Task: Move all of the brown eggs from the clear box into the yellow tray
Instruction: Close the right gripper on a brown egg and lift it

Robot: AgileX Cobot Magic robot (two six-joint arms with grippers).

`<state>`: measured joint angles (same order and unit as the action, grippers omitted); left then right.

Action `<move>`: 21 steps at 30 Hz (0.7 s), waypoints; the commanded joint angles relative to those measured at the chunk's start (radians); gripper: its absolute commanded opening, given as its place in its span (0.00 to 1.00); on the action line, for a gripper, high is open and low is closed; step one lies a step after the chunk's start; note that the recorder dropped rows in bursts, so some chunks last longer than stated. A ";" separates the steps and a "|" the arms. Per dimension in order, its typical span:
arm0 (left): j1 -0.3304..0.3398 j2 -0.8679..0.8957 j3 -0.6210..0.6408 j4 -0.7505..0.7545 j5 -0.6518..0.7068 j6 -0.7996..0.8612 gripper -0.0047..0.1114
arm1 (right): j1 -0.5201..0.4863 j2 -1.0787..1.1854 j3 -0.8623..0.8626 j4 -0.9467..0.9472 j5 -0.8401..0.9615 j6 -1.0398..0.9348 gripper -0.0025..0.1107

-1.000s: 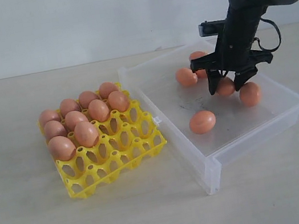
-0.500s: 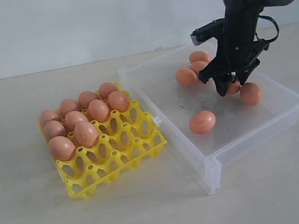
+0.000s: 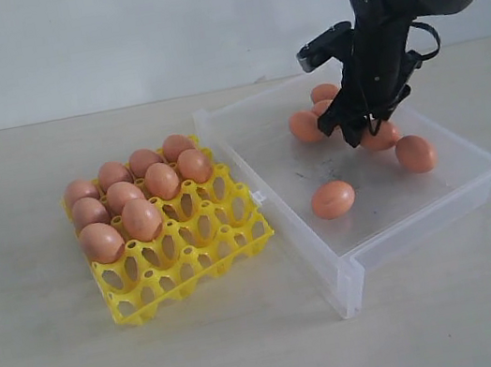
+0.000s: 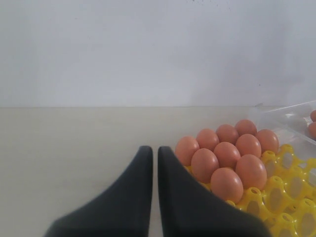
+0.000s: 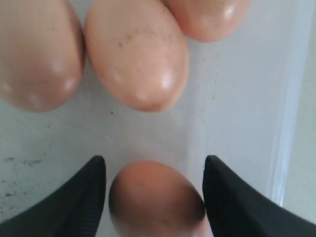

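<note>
Right gripper (image 3: 362,132) sits low in the clear box (image 3: 422,214), jaws wide astride one brown egg (image 5: 155,197) with slim gaps showing, not yet clamped, evidently placed to seize it for the yellow tray (image 3: 191,250).

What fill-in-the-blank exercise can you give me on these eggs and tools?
The tray holds ___ eggs.
In the box, the right tool straddles an egg with jaws ___.
The left tool is ___, holding nothing.
Missing: ten; open; shut.
</note>
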<state>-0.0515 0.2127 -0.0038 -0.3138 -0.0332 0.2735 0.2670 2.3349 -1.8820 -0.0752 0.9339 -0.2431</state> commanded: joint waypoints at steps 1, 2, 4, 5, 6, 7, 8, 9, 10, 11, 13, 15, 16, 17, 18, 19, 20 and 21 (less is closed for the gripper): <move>-0.007 0.003 0.004 -0.005 -0.012 0.005 0.07 | 0.000 -0.009 -0.004 -0.021 0.047 -0.015 0.47; -0.007 0.003 0.004 -0.005 -0.012 0.005 0.07 | 0.000 -0.009 -0.004 -0.022 0.058 -0.031 0.47; -0.007 0.003 0.004 -0.005 -0.012 0.005 0.07 | 0.000 -0.009 -0.004 -0.022 0.081 -0.064 0.47; -0.007 0.003 0.004 -0.005 -0.012 0.005 0.07 | 0.000 -0.009 -0.004 -0.022 0.097 -0.086 0.47; -0.007 0.003 0.004 -0.005 -0.012 0.005 0.07 | 0.000 -0.009 -0.004 -0.022 0.107 -0.095 0.47; -0.007 0.003 0.004 -0.005 -0.012 0.005 0.07 | 0.000 -0.009 -0.004 -0.023 0.115 -0.105 0.47; -0.007 0.003 0.004 -0.005 -0.012 0.005 0.07 | 0.000 -0.009 -0.004 -0.026 0.117 -0.104 0.47; -0.007 0.003 0.004 -0.005 -0.012 0.005 0.07 | 0.000 -0.009 -0.004 -0.026 0.113 -0.104 0.45; -0.007 0.003 0.004 -0.005 -0.012 0.005 0.07 | 0.000 -0.009 -0.004 -0.026 0.104 -0.104 0.41; -0.007 0.003 0.004 -0.005 -0.012 0.005 0.07 | 0.000 -0.009 -0.004 -0.026 0.094 -0.104 0.36; -0.007 0.003 0.004 -0.005 -0.012 0.005 0.07 | 0.000 -0.009 -0.004 -0.022 0.063 -0.096 0.24; -0.007 0.003 0.004 -0.005 -0.012 0.005 0.07 | 0.000 -0.009 -0.004 -0.007 0.035 -0.091 0.14; -0.007 0.003 0.004 -0.005 -0.012 0.005 0.07 | 0.000 -0.009 -0.004 0.006 0.024 -0.091 0.06; -0.007 0.003 0.004 -0.005 -0.012 0.005 0.07 | 0.000 -0.009 -0.004 0.015 0.012 -0.091 0.01; -0.007 0.003 0.004 -0.005 -0.012 0.005 0.07 | 0.000 -0.009 -0.004 0.019 -0.001 -0.091 0.02; -0.007 0.003 0.004 -0.005 -0.012 0.005 0.07 | 0.000 -0.009 -0.004 0.027 -0.025 -0.083 0.02; -0.007 0.003 0.004 -0.005 -0.012 0.005 0.07 | 0.000 -0.009 -0.004 0.039 -0.044 -0.063 0.02; -0.007 0.003 0.004 -0.005 -0.012 0.005 0.07 | 0.000 -0.009 -0.002 0.056 -0.066 -0.033 0.02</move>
<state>-0.0515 0.2127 -0.0038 -0.3138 -0.0332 0.2735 0.2673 2.3349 -1.8820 -0.0502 0.9304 -0.3260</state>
